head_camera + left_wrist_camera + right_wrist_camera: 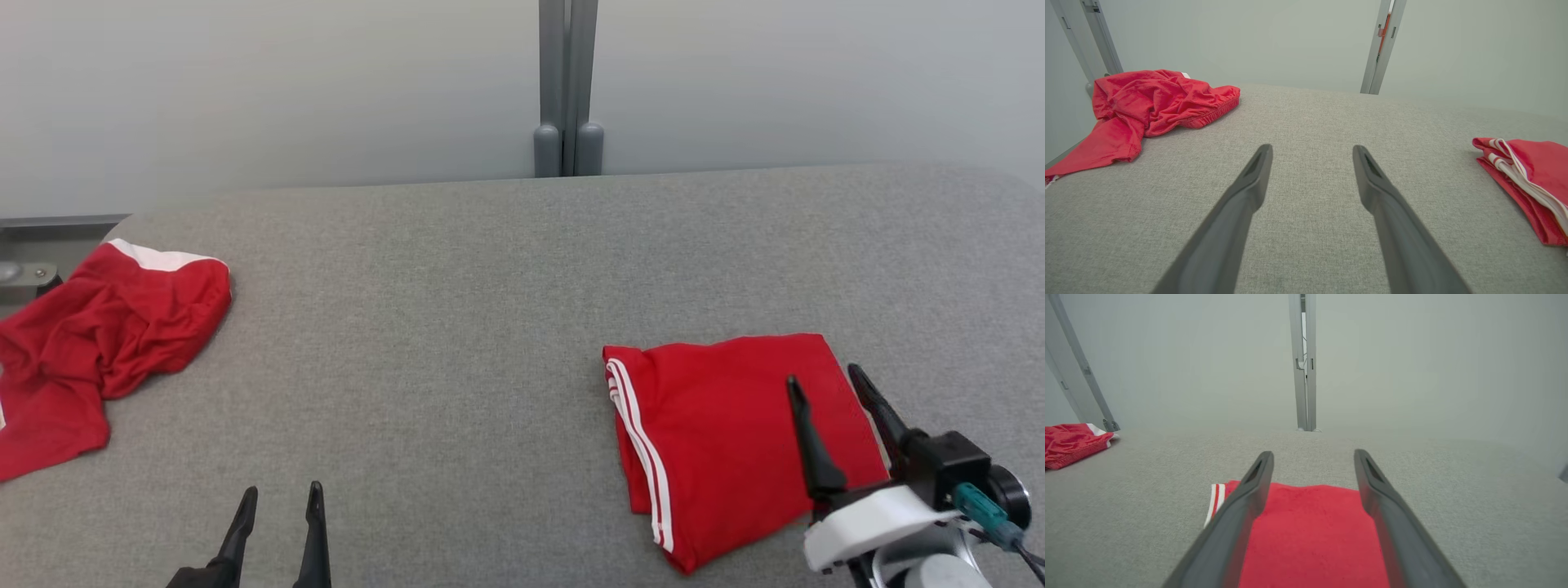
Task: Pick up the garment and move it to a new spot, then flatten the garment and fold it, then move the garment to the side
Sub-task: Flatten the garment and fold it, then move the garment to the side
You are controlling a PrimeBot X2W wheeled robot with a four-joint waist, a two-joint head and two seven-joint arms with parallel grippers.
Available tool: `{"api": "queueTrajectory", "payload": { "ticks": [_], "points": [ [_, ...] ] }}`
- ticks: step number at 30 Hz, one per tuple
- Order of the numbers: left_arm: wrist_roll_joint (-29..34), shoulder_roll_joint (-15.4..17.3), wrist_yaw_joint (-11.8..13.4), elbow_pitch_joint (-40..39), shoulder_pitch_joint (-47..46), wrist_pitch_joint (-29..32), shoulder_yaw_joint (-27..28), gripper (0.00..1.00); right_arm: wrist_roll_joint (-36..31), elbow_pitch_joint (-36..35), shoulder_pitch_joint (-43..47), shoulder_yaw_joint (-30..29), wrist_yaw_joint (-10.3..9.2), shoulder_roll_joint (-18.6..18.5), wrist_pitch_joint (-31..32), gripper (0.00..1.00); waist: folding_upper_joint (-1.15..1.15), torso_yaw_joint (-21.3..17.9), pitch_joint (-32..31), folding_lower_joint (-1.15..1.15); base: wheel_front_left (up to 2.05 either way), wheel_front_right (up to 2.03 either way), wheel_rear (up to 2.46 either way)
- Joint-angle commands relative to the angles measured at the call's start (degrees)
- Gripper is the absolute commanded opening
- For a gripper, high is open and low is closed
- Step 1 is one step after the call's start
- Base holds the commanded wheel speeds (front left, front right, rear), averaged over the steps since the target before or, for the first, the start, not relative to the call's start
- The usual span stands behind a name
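A folded red garment [727, 425] with white side stripes lies flat on the right part of the grey table [490, 327]. My right gripper [824, 376] hovers over its right half, open and holding nothing; the right wrist view shows that red garment [1310, 535] under the spread fingers [1249, 494]. My left gripper [279, 494] is open at the table's near edge over bare grey cloth, well left of the folded piece. In the left wrist view the folded garment [1531, 183] lies far to the right of the open left gripper [1312, 151].
A second red garment [90, 343] with a white waistband lies crumpled at the table's far left edge, partly hanging off; it appears as the crumpled red garment [1151, 106] in the left wrist view. A grey post [567, 90] stands behind the table against a pale wall.
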Motion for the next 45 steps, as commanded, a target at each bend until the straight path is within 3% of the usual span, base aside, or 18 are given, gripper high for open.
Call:
{"api": "queueTrajectory", "payload": {
  "ticks": [1, 9, 17, 20, 23, 24, 25, 28, 32, 35, 45],
  "points": [
    [-0.47, 0.12, -0.14, 0.26, 0.84, -0.01, 0.43, 1.0, -0.58, -1.45, 2.11, -0.98, -0.05, -0.27, -0.13, 1.0, 0.0, -0.18, -0.51, 0.0, 0.0, 0.0, 0.0],
    [-0.85, 0.11, -1.08, 1.04, 1.89, -0.01, 1.12, 1.0, 0.96, -1.93, 7.16, -4.76, -0.06, -0.67, -0.15, 1.0, 0.0, -0.17, -1.34, 0.0, 0.0, 0.0, 0.0],
    [-0.96, 0.11, -1.88, 1.26, 1.39, -0.01, 0.91, 1.0, 2.07, -0.5, 6.61, -5.19, -0.06, -0.02, -0.15, 1.0, 0.0, -0.23, -1.09, 0.0, 0.0, 0.0, 0.0],
    [-1.04, 0.11, -2.02, 1.14, 0.93, -0.01, 0.87, 1.0, 5.1, 0.6, 5.2, -4.83, -0.06, 0.69, -0.14, 1.0, 0.0, -0.36, -0.76, 0.0, 0.0, 0.0, 0.0],
    [-1.13, 0.11, -2.12, 1.01, 0.3, -0.01, 0.74, 1.0, 9.87, 4.13, 3.51, -2.13, -0.06, -1.26, -0.1, 1.0, 0.0, -0.34, -0.25, 0.0, 0.0, 0.0, 0.0],
    [-1.19, 0.11, -2.17, 0.9, 0.07, -0.01, 0.73, 1.0, 12.28, 5.18, 1.98, -1.1, -0.06, -2.69, 1.31, 1.0, 0.0, -0.35, 0.02, 0.0, 0.0, 0.0, 0.0],
    [-1.18, 0.11, -2.29, 0.7, -0.16, -0.01, 0.5, 1.0, 18.54, 5.32, -2.12, 1.64, -0.05, -6.51, 9.01, 1.0, 0.0, -0.66, 1.25, 0.0, 0.0, 0.0, 0.0],
    [-1.15, 0.11, -2.37, 0.82, -0.53, -0.01, 0.09, 1.0, 23.05, 4.77, -6.65, 2.77, -0.05, -10.75, 20.16, 1.0, 0.0, -0.96, 2.92, 0.0, 0.0, 0.0, 0.0],
    [-1.3, 0.11, -2.39, 1.23, -2.39, -0.01, -1.16, 1.0, 21.76, 8.07, -11.47, 2.14, -0.06, -15.25, 33.02, 1.0, 0.0, 0.02, 5.69, 0.0, 0.0, 0.0, 0.0],
    [-1.5, 0.14, -2.43, 1.63, -3.71, -0.01, -1.98, 1.0, 19.41, 11.19, -14.4, 0.86, -0.04, -15.26, 38.33, 1.0, 0.0, 1.11, 7.48, 0.0, 0.0, 0.0, 0.0],
    [-1.56, 0.13, -2.51, 2.3, -6.47, -0.01, -3.09, 1.0, 13.32, 23.19, -18.57, -3.03, -0.05, -10.68, 41.5, 1.0, 0.0, 4.29, 9.72, 0.0, 0.0, 0.0, 0.0]
  ]
}}
